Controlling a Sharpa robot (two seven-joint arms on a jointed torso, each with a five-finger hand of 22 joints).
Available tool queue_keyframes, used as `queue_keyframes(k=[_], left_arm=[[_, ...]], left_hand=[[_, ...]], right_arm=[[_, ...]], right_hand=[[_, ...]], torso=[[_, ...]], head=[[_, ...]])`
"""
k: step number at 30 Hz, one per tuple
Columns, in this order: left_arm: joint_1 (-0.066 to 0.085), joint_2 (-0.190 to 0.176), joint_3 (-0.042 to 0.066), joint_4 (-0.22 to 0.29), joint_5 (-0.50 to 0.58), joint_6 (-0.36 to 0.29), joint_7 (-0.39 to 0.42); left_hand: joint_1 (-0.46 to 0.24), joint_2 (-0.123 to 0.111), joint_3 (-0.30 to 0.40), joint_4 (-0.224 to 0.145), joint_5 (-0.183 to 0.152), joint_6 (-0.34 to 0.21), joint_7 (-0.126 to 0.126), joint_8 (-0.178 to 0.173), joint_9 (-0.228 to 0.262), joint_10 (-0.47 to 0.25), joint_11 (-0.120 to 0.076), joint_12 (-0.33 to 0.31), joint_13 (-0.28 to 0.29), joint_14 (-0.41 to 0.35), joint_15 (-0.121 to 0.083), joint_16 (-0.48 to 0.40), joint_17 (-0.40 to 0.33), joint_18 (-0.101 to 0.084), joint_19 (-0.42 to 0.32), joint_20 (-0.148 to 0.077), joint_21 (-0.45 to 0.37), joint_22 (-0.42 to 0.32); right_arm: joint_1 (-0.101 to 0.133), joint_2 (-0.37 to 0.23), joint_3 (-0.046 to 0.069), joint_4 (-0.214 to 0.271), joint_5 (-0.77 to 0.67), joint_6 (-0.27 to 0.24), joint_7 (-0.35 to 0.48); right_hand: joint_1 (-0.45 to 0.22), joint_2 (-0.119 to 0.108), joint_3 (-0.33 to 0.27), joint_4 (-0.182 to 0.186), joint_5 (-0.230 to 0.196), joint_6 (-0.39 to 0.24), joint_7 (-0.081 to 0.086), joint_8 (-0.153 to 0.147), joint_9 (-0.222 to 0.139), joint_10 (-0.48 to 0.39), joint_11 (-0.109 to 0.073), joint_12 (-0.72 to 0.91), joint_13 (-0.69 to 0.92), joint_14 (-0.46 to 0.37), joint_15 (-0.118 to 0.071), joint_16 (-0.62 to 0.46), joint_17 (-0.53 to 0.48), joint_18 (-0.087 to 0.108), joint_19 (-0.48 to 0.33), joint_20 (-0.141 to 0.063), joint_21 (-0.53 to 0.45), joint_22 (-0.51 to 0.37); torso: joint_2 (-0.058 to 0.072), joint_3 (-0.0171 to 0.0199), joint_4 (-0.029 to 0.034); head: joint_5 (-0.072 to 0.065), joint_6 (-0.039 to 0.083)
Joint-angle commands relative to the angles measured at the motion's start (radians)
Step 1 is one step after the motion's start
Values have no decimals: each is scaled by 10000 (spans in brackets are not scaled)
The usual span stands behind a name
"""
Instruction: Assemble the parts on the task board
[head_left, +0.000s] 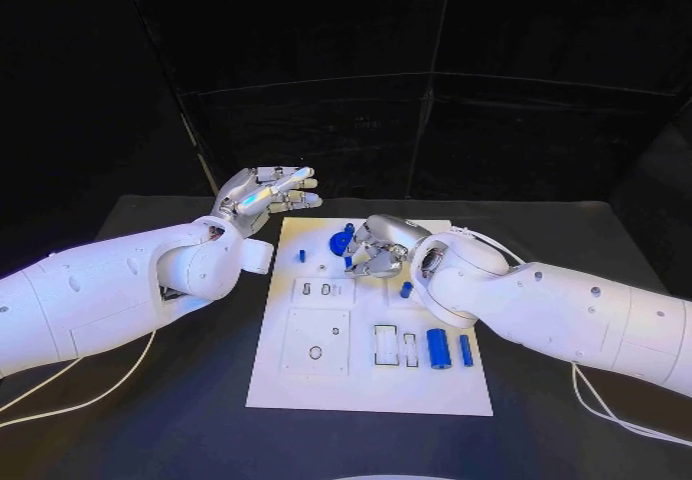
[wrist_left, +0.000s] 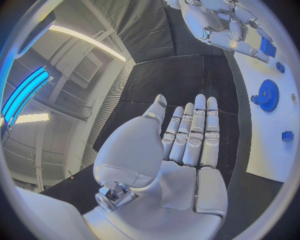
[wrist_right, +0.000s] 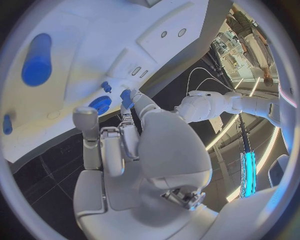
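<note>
Task board (head_left: 368, 385), blue gear (head_left: 340, 242) nr right hand (head_left: 378, 247)

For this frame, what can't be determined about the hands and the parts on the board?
- Head view: the right hand covers the board beside the blue gear; whether it holds a part cannot be told.
- Right wrist view: a fingertip meets a small blue piece, grip unclear behind the palm.
- Left wrist view: the board's near end is cut off by the circle's rim.
- Head view: the small slots are too small to tell filled from empty.
</note>
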Motion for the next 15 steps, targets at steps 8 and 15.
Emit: queue_keyframes(k=[8, 15], left_arm=[[24, 70, 8, -18, -2, 114, 4], [23, 108, 7, -46, -2, 126, -3]], left_hand=[[55, 75, 12, -74, 39, 54, 10, -47, -14, 69, -4, -64, -7, 16, 20, -52, 13, 56, 72, 12, -60, -16], [55, 75, 12, -74, 39, 54, 10, -47, -14, 69, -4, -64, -7, 16, 20, -52, 13, 56, 72, 12, -60, -16]], right_arm=[[-129, 414, -145, -70, -861, 362, -580], [-189, 587, -167, -133, -941, 367, -574]], right_hand=[[-115, 12, 60, 18, 22, 112, -49, 17, 4, -43, -58, -74, -14, 786, -71, 46, 1173, -177, -7, -57, 20, -15], [-133, 6, 63, 23, 24, 107, -49, 12, 2, -43, -57, -75, -13, 786, -70, 45, 1172, -177, -7, -57, 18, -17]], torso=[[7, 18, -24], [12, 17, -8]], head=[[31, -72], [44, -99]])
